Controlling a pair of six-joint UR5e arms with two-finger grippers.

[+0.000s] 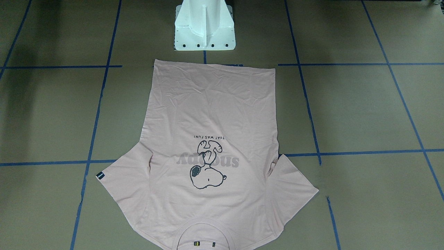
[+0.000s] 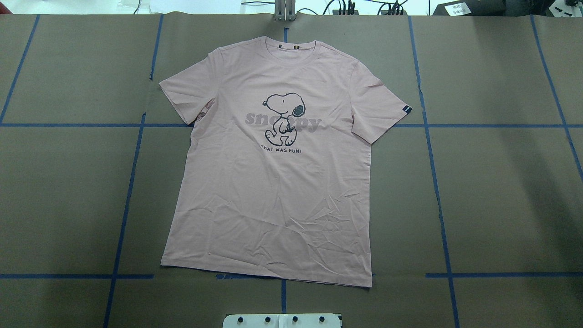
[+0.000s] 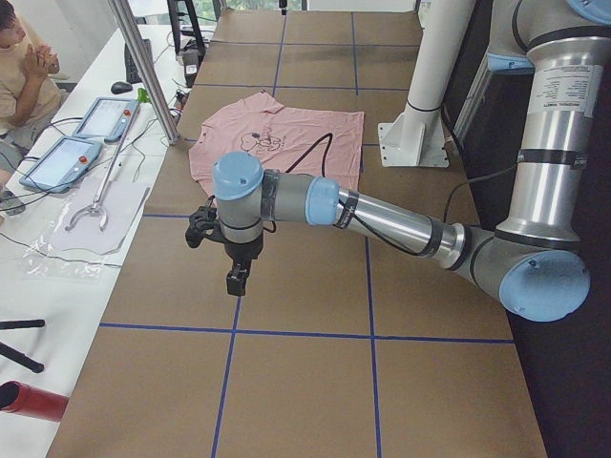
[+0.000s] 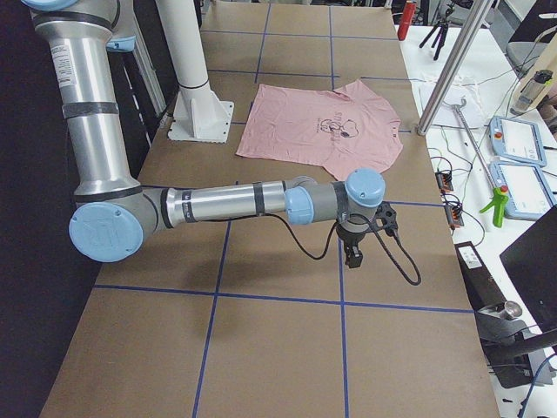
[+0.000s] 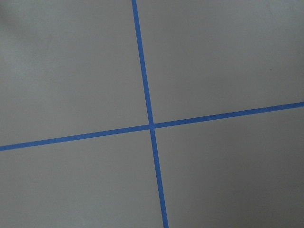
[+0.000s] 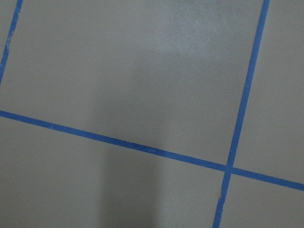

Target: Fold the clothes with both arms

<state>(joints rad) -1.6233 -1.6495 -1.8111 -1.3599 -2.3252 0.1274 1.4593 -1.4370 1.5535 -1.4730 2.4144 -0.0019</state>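
The pale pink T-shirt point(image 2: 273, 182) lies flat and print-side up in the middle of the table, collar at the far edge, hem toward the robot's base. It also shows in the front-facing view point(image 1: 211, 114), the left side view point(image 3: 277, 143) and the right side view point(image 4: 318, 126). The dark sleeve tag point(image 2: 407, 109) is on the right-hand sleeve. My left gripper point(image 3: 237, 279) hangs over bare table well away from the shirt; I cannot tell if it is open or shut. My right gripper point(image 4: 353, 256) hangs likewise off the shirt's other side; I cannot tell its state.
The table is brown paper with a blue tape grid point(image 2: 437, 191). The white pedestal base point(image 1: 204, 26) stands just behind the hem. Side benches hold tablets point(image 3: 62, 157) and tools; a person point(image 3: 19, 67) sits at the left bench. Both wrist views show only paper and tape point(image 5: 151, 126).
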